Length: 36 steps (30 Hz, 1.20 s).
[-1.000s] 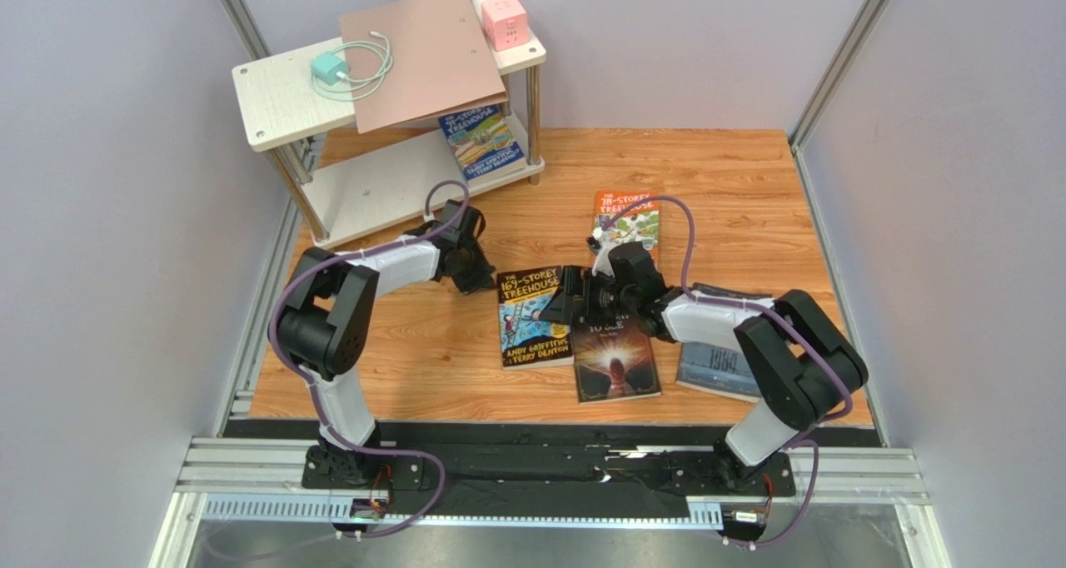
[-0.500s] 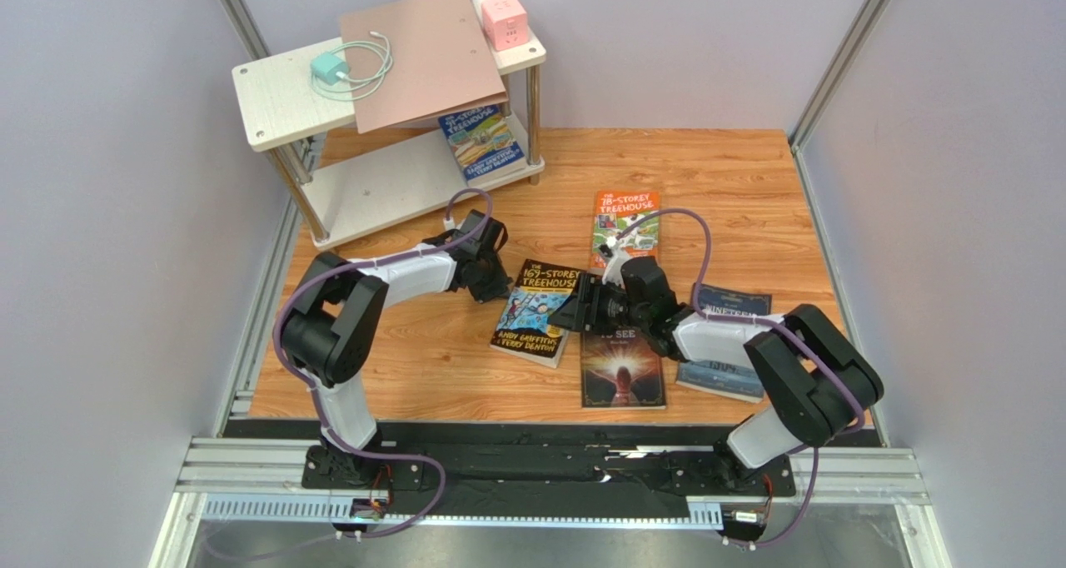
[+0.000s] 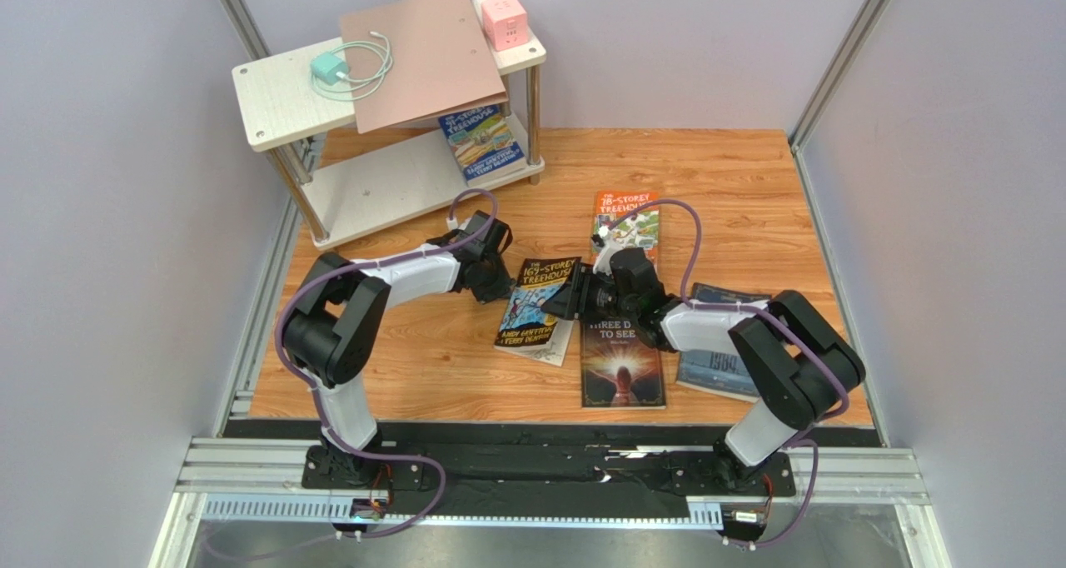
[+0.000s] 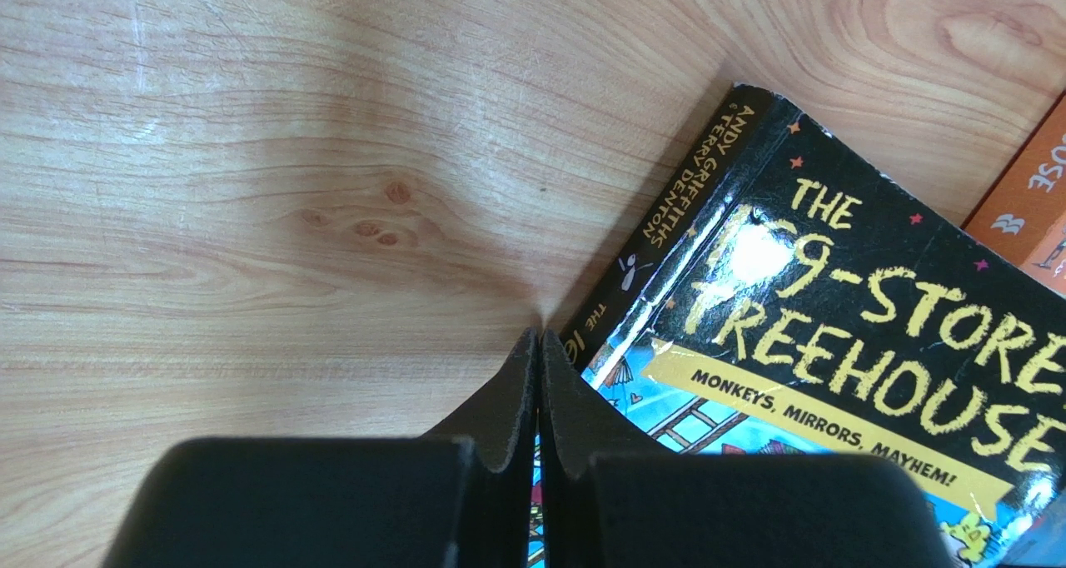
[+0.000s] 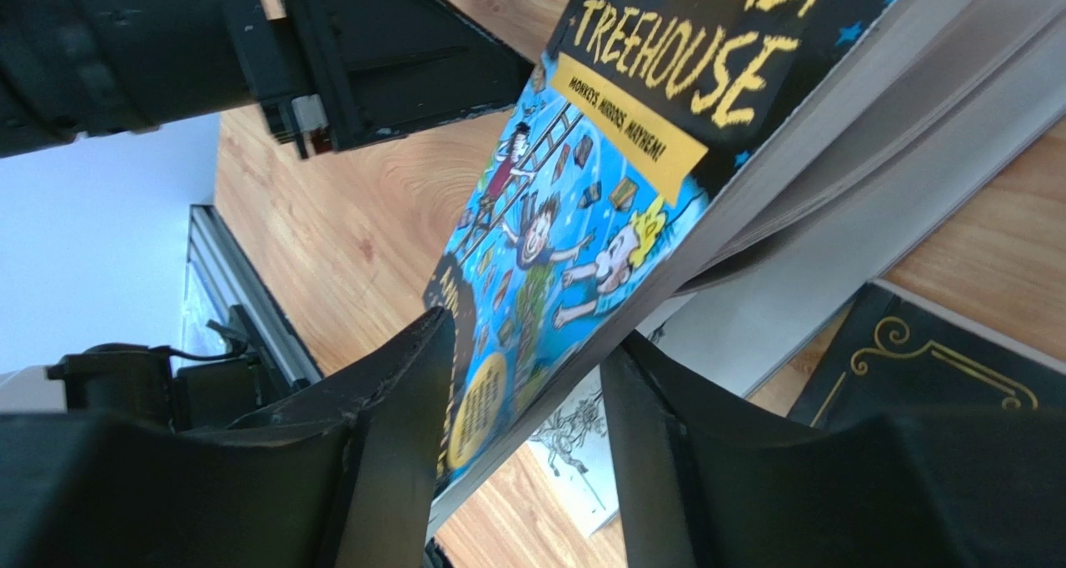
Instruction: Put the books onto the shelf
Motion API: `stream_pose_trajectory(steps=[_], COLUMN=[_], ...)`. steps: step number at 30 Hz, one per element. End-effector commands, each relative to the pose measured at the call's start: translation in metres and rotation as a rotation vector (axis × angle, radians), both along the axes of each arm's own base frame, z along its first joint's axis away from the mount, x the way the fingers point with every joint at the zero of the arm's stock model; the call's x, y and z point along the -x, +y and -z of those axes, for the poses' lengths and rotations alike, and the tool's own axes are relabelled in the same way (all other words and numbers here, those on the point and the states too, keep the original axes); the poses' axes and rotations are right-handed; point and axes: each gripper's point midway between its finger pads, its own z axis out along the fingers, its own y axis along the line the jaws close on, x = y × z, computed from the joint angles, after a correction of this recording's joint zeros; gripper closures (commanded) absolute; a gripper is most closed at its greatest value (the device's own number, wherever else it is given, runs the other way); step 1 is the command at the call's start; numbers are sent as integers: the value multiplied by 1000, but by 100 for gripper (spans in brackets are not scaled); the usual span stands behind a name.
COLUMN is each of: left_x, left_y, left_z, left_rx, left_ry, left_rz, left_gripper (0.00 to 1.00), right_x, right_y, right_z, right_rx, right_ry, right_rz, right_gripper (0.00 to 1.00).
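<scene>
**Top view.** The blue Treehouse book (image 3: 536,308) sits at frame centre on the wood floor (image 3: 413,368), between your two arms. Its long axis runs from upper right to lower left. The right pincer (image 3: 578,301) meets its right-hand edge and the left pincer (image 3: 488,272) sits at its upper-left corner, on the spine side. The shelf (image 3: 363,187) lies up and left of the book, so the left arm is nearer to it. One other blue Treehouse (image 3: 486,141) lies on the lower tier. The orange Treehouse (image 3: 626,218), Three Days to See (image 3: 622,366) and 1984 (image 3: 713,371) lie flat on the floor.

**Left wrist.** The left pincer (image 4: 538,368) has its jaws fully together and holds nothing. Its tips touch the spine of the book (image 4: 851,343), which fills the lower right of the frame. The cover is glossy black with yellow lettering.

**Right wrist.** The right pincer (image 5: 526,356) stands about half open, with the book's page edge (image 5: 601,181) between its jaws. Not yet a grip: the jaws are still closing. The book is tilted up and its lower pages sag away. It looks thin and floppy, so expect it to bend when you carry it.
</scene>
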Motion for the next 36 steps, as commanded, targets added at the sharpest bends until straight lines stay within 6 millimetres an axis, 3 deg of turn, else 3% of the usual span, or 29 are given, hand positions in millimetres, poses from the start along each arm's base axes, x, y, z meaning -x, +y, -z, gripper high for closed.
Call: stream_pose_trajectory(steps=[1, 2, 3, 5, 6, 7, 8, 10, 11, 13, 14, 16, 18, 19, 21, 22, 23, 27, 30, 36], left_x=[58, 57, 57, 58, 57, 57, 55, 58, 56, 60, 60, 62, 59, 65, 62, 70, 68, 88, 98, 105], left_y=[7, 7, 8, 11, 23, 28, 34, 51, 54, 62, 60, 58, 46, 47, 32, 33, 28, 27, 24, 3], left_z=[35, 33, 32, 27, 25, 20, 8, -5, -21, -32, -47, -56, -81, -80, -115, -111, -142, -178, -187, -203], left_rx=[-85, -85, -92, -99, -162, -185, -202, -266, -268, -280, -252, -215, -116, -94, 37, 62, 138, 268, 312, 443], left_ry=[199, 191, 187, 181, 164, 154, 125, 101, 58, 30, -18, -67, -179, -194, -354, -376, -504, -683, -737, -801], left_rz=[81, 87, 90, 110, 93, 88, 86, 72, 83, 86, 107, 134, 181, 189, 233, 245, 256, 314, 362, 445], left_gripper=[100, 100, 100, 97, 91, 80, 59, 37, 13, 4, 0, 0, 0, 0, 0, 0, 0, 0, 0, 0], right_x=[-15, -15, -16, -16, -16, -16, -17, -19, -17, -18, -16, -17, -16, -14, -11, -10, -9, -6, 2, 11], right_y=[15, 15, 15, 14, 13, 12, 11, 8, 10, 12, 13, 13, 16, 17, 18, 18, 19, 18, 24, 31], right_z=[-9, -8, -8, -10, -15, -17, -21, -38, -46, -68, -77, -96, -114, -123, -141, -148, -156, -182, -202, -221], right_rx=[-23, -19, -19, -10, -9, 2, 6, 4, -6, -30, -48, -73, -100, -114, -147, -156, -170, -216, -284, -378], right_ry=[-30, -27, -31, -50, -70, -78, -96, -165, -189, -258, -275, -318, -351, -370, -401, -415, -426, -478, -500, -492], right_rz=[13, 16, 18, 10, 7, 3, 3, -14, -38, -71, -101, -130, -176, -191, -229, -237, -253, -287, -337, -410], right_gripper=[58, 76, 85, 100, 100, 100, 100, 100, 100, 100, 100, 100, 100, 100, 100, 100, 100, 99, 99, 98])
